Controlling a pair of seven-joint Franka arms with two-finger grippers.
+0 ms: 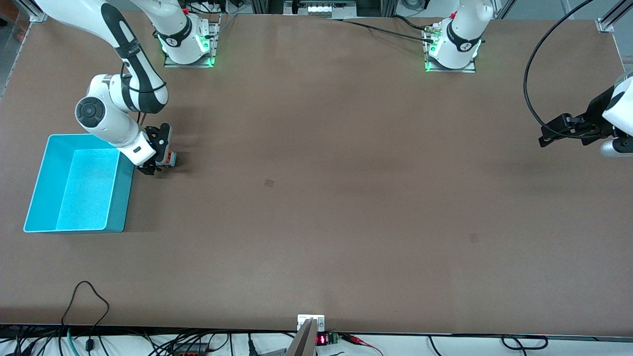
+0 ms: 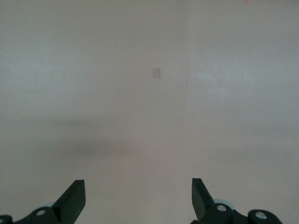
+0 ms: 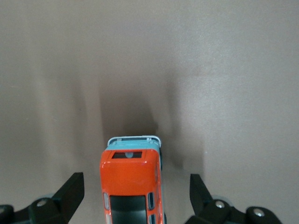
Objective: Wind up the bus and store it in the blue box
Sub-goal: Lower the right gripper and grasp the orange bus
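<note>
The task looks to be at its very start: the bus (image 3: 132, 186) stands on the bench (image 1: 316, 198) just beside the blue box (image 1: 42, 190), at the box's corner farthest from the front camera and on the side toward the middle of the bench, and the box holds nothing that can be seen. The right end effector (image 1: 157, 157) is down low over the bus, and in the right wrist view its fingers (image 3: 70, 191) are spread wide, one on each side of the orange roof with bench showing between each finger and the toy, so nothing is gripped yet. The left end effector (image 1: 546, 138) waits in the air over the left arm's end of the bench, well apart from bus and box, its fingers (image 2: 74, 196) equally wide with only bare bench beneath. By the look of it, closing on the bus, winding it up and putting it into the box are all left to do
</note>
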